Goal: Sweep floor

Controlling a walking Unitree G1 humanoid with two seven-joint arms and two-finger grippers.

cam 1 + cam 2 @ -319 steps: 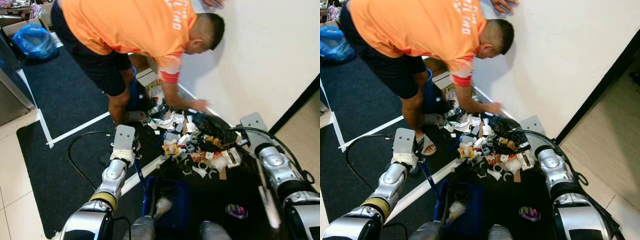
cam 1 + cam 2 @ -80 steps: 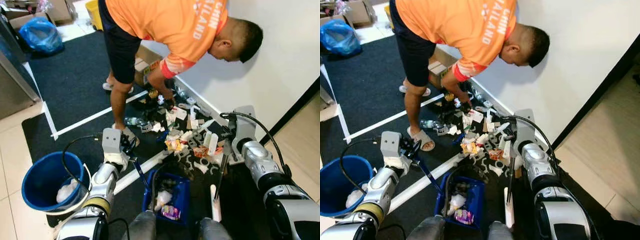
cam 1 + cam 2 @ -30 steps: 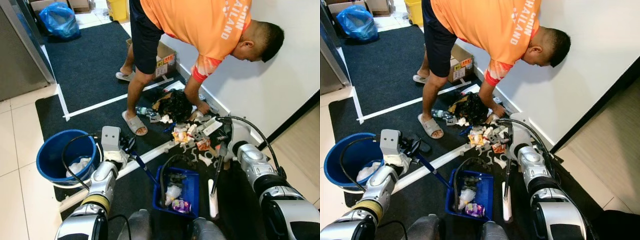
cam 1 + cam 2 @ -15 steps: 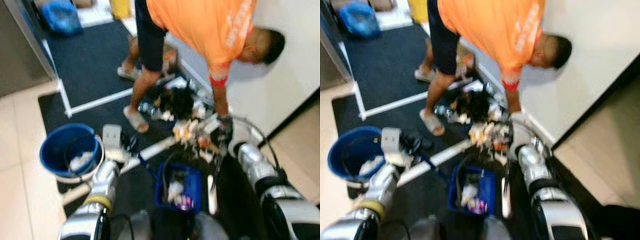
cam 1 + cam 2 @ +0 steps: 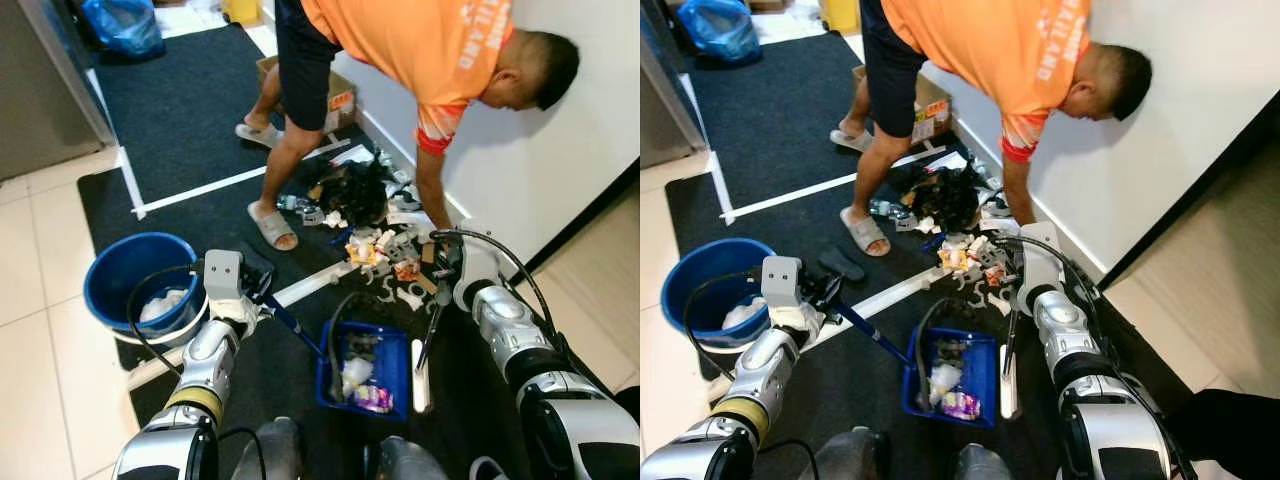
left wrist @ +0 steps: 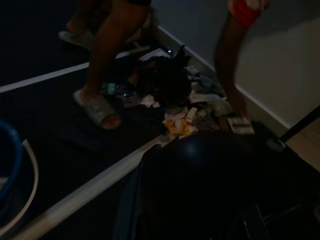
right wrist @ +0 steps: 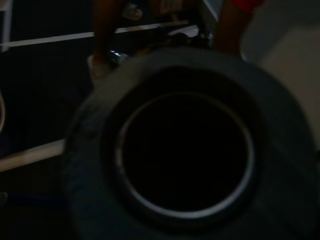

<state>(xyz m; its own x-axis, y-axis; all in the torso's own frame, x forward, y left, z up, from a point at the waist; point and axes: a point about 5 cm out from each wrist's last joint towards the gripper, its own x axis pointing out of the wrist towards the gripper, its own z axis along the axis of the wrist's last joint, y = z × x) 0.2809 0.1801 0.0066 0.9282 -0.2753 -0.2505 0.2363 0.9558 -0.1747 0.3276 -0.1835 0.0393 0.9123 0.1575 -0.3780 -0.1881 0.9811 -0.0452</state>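
Blue bucket (image 5: 125, 275): stands on the dark mat at far left, a little white rubbish lying inside.

Left gripper (image 5: 256, 296): clamped on the dark blue handle (image 5: 295, 329) of the dustpan; its arm reaches forward beside the bucket.

White tape line (image 5: 310, 284): runs slantwise across the mat, passing under the handle.

Dustpan (image 5: 366, 363): blue, flat on the mat between the two arms, already carrying scraps and a pink wrapper. Its open edge appears to face the litter, but there is bare mat between them.

Litter pile (image 5: 385, 257): paper, wrappers and small white pieces, with a black bag (image 5: 352, 190) behind it, lying near the wall beyond the dustpan.

Person (image 5: 420, 50): orange shirt, bent over the pile, one hand (image 5: 436, 240) down among the litter.

Right gripper (image 5: 447, 278): at the near edge of the pile, with the black stick of the broom (image 5: 430, 340) running down from it to a pale head beside the dustpan. The fingers are closed round the stick.

Handling note, as a judgement: the step is drawing litter into the dustpan. Keep the dustpan's edge pressed flat to the mat, pull the broom in short strokes towards it, and hold off while the person's hand is in the pile.
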